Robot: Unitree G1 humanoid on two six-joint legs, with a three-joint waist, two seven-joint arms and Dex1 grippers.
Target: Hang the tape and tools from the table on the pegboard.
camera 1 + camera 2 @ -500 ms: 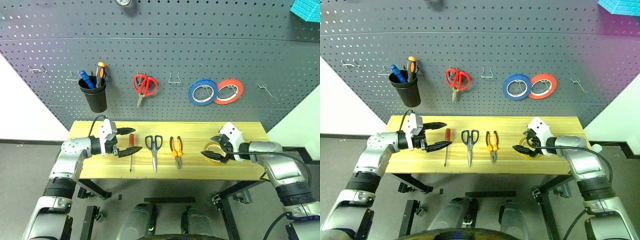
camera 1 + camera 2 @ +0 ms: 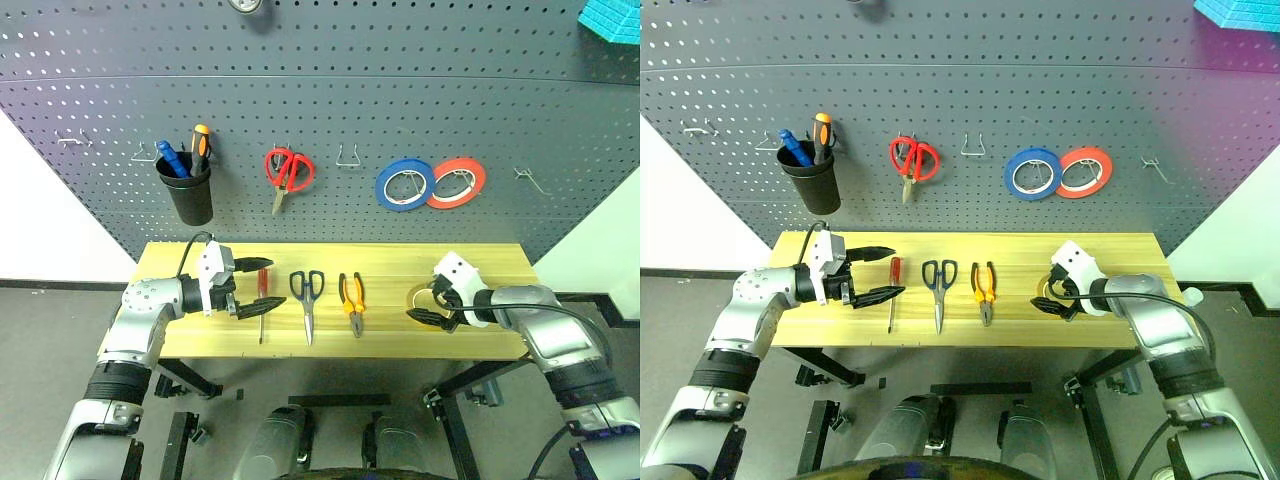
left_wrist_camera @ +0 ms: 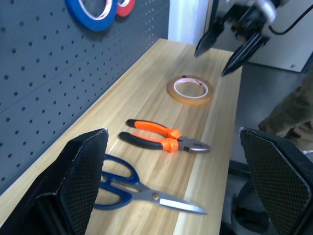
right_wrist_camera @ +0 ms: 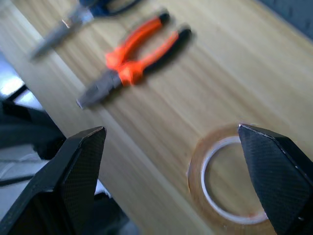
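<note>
Black cup (image 2: 190, 195) on pegboard (image 2: 400, 90) holds a blue marker and a utility knife

1. Bright, even light falls on the worktop (image 2: 500, 260), and the shadows under the things on it are soft and faint.
2. The pegboard (image 2: 400, 80) bows near the head views' upper edges.
3. In the right wrist view, the pliers (image 4: 132, 61) beyond the yellow tape (image 4: 230, 181) are blurred.
</note>
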